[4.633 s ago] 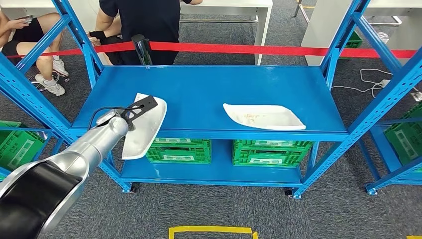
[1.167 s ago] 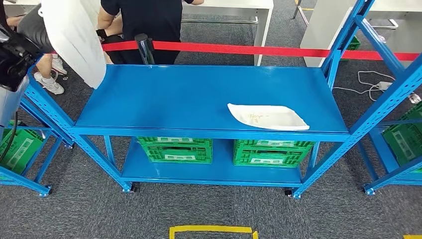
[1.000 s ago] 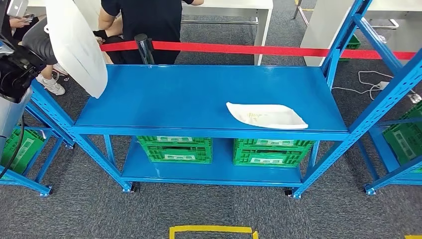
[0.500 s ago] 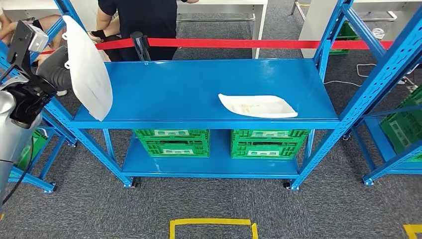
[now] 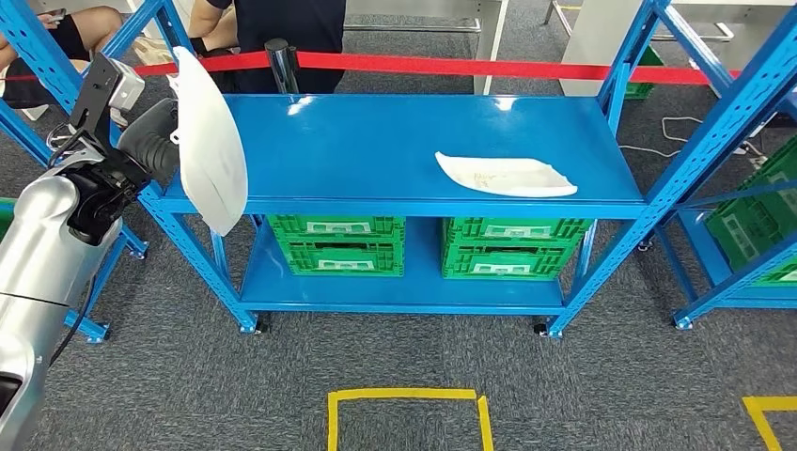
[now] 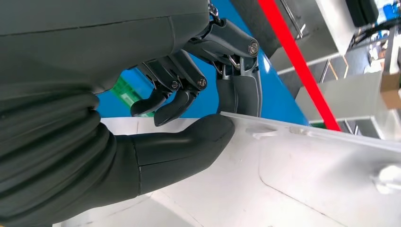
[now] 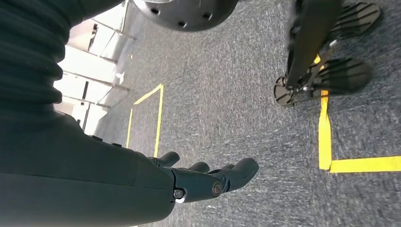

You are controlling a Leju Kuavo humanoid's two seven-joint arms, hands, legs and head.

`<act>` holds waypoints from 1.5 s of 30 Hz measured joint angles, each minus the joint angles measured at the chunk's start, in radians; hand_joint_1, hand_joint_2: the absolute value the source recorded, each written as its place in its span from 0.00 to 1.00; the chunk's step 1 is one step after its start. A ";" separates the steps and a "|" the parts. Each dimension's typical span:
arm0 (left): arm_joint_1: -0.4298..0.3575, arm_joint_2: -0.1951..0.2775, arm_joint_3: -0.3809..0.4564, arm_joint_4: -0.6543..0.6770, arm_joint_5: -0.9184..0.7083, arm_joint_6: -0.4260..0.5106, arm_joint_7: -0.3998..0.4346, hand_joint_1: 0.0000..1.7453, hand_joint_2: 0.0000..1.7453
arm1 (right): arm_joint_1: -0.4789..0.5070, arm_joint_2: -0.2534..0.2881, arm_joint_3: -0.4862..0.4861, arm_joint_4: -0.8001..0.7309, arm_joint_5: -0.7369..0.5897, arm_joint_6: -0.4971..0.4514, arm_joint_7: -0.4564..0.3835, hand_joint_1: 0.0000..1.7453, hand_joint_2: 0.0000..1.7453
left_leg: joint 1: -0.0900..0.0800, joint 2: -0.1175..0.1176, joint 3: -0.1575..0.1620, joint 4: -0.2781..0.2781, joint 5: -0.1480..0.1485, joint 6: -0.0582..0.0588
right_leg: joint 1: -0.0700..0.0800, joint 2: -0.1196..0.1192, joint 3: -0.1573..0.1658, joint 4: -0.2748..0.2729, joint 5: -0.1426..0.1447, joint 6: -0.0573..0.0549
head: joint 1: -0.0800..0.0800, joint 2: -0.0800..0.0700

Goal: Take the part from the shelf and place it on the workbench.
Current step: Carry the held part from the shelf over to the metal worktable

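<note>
My left hand [image 5: 150,150] grips a white curved panel part [image 5: 209,141] and holds it upright in the air, just off the left front corner of the blue shelf [image 5: 376,141]. In the left wrist view the thumb and dark fingers [image 6: 189,90] clamp the edge of this white part [image 6: 302,179]. A second white part [image 5: 505,175] lies flat on the right side of the shelf top. My right hand [image 7: 208,182] hangs over grey carpet, fingers loosely extended with nothing in them.
Green crates [image 5: 335,255] sit on the lower shelf level. A red barrier tape [image 5: 489,68] on a post [image 5: 279,64] runs behind the shelf, with people beyond it. More blue racks flank both sides. Yellow floor tape [image 5: 404,395] marks the carpet in front.
The view has shifted as I move back and turn. My left arm has brought the white part down from high at the upper left to beside the shelf's left front corner.
</note>
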 joint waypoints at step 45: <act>0.076 0.141 0.098 0.079 0.103 -0.088 -0.070 1.00 1.00 | -0.004 0.032 -0.048 -0.001 0.036 0.007 0.006 0.00 1.00 | 0.019 0.003 -0.035 0.240 -0.082 -0.075 | -0.003 -0.009 -0.005 -0.175 0.096 -0.042 | -0.013 0.000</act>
